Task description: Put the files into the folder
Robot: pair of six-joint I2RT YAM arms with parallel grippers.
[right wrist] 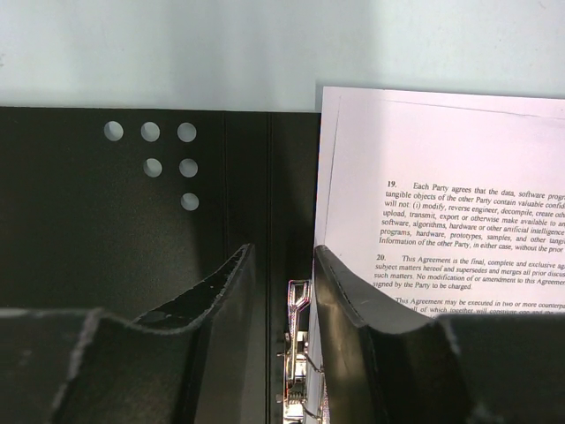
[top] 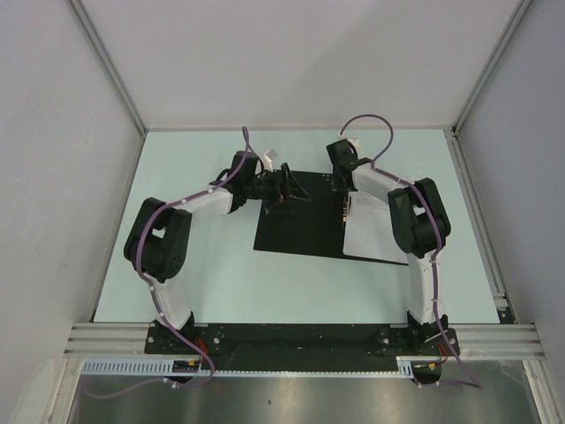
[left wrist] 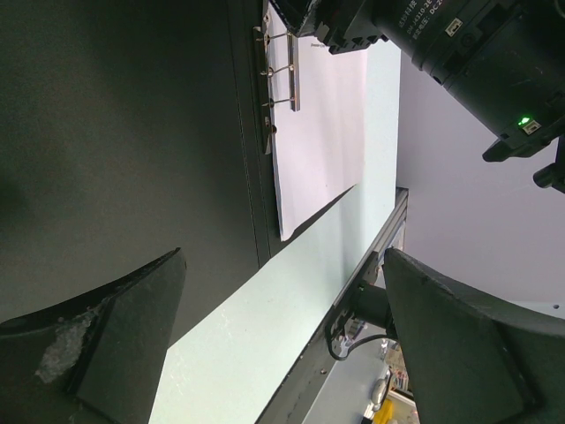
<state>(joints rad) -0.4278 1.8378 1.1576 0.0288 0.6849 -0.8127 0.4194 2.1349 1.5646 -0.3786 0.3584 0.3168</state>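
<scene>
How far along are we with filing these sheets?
Done: the folder lies open and the files sit on its right half, by the clip. In hand: the right gripper straddles the clip with its fingers, not visibly gripping it; the left gripper hangs open, empty, over the left half. Left: probably clip the files, then close the folder.

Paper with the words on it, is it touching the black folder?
Touching. The right wrist view shows the paper lying on the open folder, beside its metal clip.

Files (right wrist: 424,177) partly behind right tool (right wrist: 282,256), apparently
</scene>
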